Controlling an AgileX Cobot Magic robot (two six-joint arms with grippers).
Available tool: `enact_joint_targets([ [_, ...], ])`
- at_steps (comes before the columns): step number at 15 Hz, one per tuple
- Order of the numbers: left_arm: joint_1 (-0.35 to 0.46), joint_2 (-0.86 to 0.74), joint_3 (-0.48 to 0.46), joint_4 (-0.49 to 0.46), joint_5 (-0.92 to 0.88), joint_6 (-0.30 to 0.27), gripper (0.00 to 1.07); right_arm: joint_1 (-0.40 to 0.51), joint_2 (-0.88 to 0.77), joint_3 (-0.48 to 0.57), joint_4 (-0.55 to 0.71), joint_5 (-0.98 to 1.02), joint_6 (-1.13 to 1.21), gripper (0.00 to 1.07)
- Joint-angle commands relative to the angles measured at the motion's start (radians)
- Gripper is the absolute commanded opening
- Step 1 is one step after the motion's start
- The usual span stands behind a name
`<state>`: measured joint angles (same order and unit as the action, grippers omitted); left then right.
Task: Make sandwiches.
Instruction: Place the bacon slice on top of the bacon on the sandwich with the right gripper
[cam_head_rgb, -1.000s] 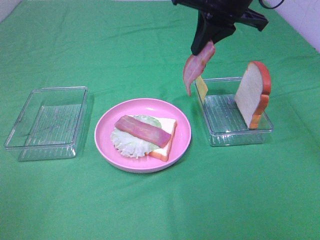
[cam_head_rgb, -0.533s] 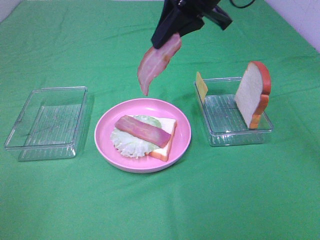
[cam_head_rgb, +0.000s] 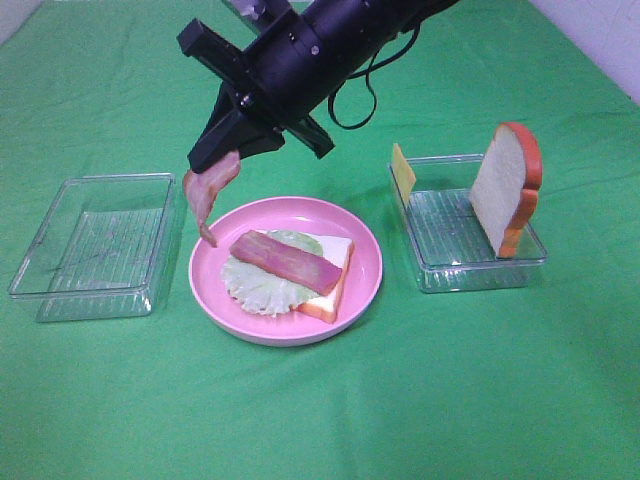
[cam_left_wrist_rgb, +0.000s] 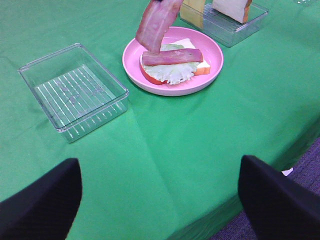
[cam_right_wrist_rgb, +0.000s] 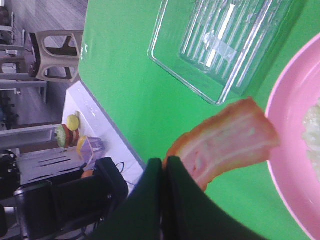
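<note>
The partial sandwich sits on the pink plate (cam_head_rgb: 370, 262): a bread slice (cam_head_rgb: 335, 275), lettuce (cam_head_rgb: 255, 285) and a bacon strip (cam_head_rgb: 285, 260) on top. My right gripper (cam_head_rgb: 212, 158) reaches across the middle and is shut on a second bacon strip (cam_head_rgb: 205, 195), which hangs just above the plate's left rim. The right wrist view shows the gripper (cam_right_wrist_rgb: 162, 165) pinching that strip (cam_right_wrist_rgb: 225, 145). A bread slice (cam_head_rgb: 507, 188) stands upright and a cheese slice (cam_head_rgb: 402, 172) leans in the right tray (cam_head_rgb: 480, 270). My left gripper (cam_left_wrist_rgb: 157, 167) is open and empty, well short of the plate (cam_left_wrist_rgb: 135, 70).
An empty clear tray (cam_head_rgb: 95, 245) lies left of the plate, also in the left wrist view (cam_left_wrist_rgb: 75, 90) and the right wrist view (cam_right_wrist_rgb: 225, 45). A green cloth (cam_head_rgb: 320, 400) covers the table. The table's edge shows in the left wrist view (cam_left_wrist_rgb: 280, 165).
My right gripper has carried the hanging bacon strip from above the right tray leftward and down, across the plate to its left rim. Nothing else moved.
</note>
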<state>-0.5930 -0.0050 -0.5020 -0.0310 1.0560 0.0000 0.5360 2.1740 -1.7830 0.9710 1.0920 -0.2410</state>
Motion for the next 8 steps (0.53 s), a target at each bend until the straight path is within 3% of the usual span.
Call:
enact_joint_targets([
  [1, -0.004, -0.019, 0.002, -0.002, -0.010, 0.005, 0.80, 0.001, 0.040, -0.004, 0.069, -0.016, -0.020, 0.00],
  [4, -0.004, -0.019, 0.002, -0.002, -0.010, 0.005, 0.80, 0.001, 0.098, -0.004, 0.102, -0.015, -0.053, 0.00],
  [8, -0.004, -0.019, 0.002, -0.002, -0.010, 0.005, 0.80, 0.000, 0.099, -0.004, -0.100, -0.028, 0.056, 0.00],
])
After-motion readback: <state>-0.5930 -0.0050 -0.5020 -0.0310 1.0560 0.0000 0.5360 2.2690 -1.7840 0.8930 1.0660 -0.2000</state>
